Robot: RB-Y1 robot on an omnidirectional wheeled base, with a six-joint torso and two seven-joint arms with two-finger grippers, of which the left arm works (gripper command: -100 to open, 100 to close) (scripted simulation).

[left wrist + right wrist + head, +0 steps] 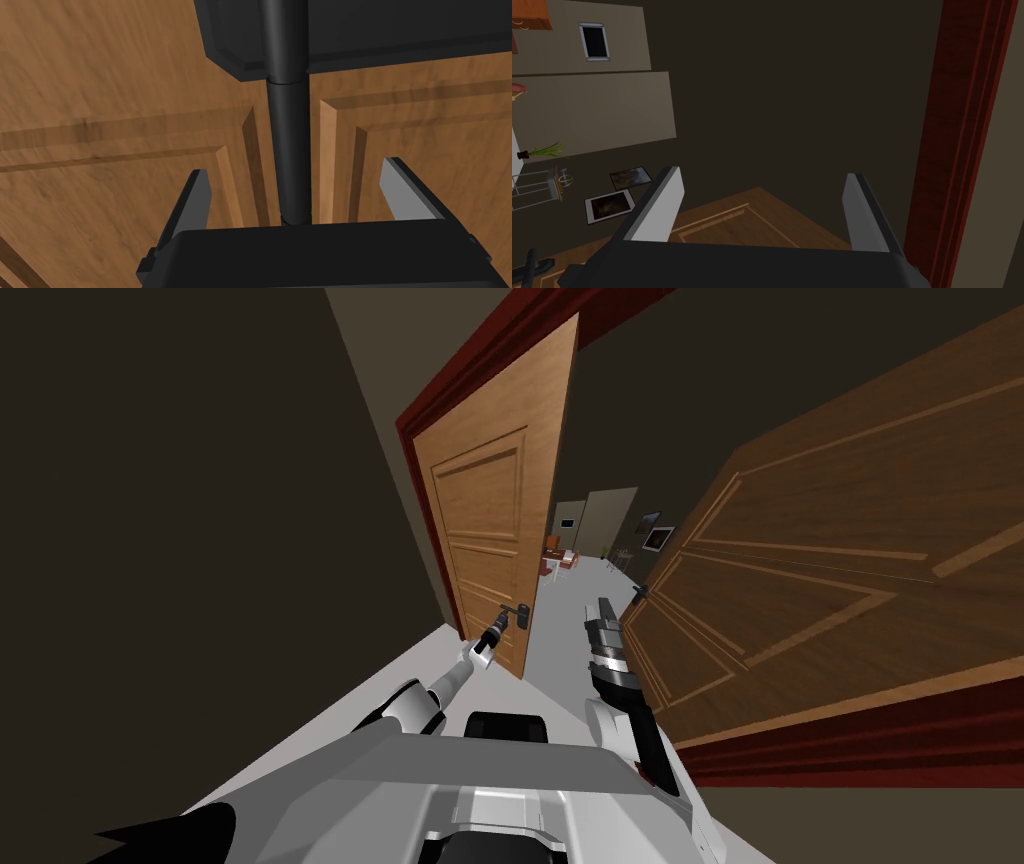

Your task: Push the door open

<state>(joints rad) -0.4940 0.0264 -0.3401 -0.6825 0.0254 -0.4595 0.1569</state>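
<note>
A panelled wooden door [490,518] stands ajar on my left in a dark red frame [470,368]. Its black lever handle [520,612] sits near the door's free edge. My left gripper [503,618] is at that handle. In the left wrist view the black lever [289,140] runs from its backplate [350,30] down between the open fingers [197,195], which stand apart from it on both sides; the left gripper [295,167] faces the door panel [115,100]. My right gripper [603,608] is raised in the gap between the doors, open and holding nothing [763,175].
A second wooden door [830,588] with a dark handle [640,591] swings in close on the right, beside my right forearm. Its red frame [962,125] shows in the right wrist view. Between the doors a pale floor [560,618] leads to a far room with furniture [562,558].
</note>
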